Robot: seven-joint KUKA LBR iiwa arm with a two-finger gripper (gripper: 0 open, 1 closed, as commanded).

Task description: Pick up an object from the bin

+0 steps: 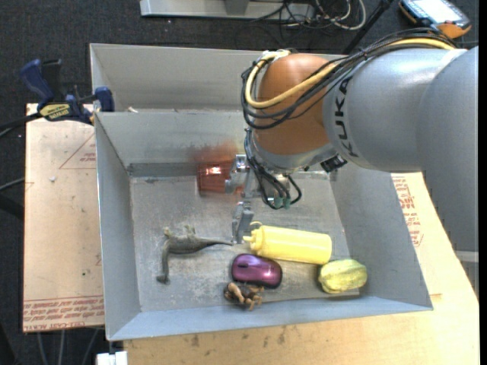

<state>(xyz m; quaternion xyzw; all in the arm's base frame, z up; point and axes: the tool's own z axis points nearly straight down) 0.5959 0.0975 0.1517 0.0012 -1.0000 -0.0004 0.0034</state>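
Observation:
My gripper (pixel 243 225) hangs low over the middle of the bin, under the orange wrist cover. Its tip sits just left of the capped end of a yellow squeeze bottle (pixel 295 245) that lies on its side. The thin tail of a grey toy lizard (pixel 183 244) runs up to the same spot from the left. A purple egg-shaped thing (pixel 256 271) lies just below the bottle's cap end. Behind the gripper, near the back wall, stands a small red-brown can (pixel 213 179).
A yellow-green rounded thing (pixel 343 276) rests at the front right corner. A small brown lumpy thing (pixel 243 295) lies against the front wall below the purple one. The arm and its cables cover the bin's back right.

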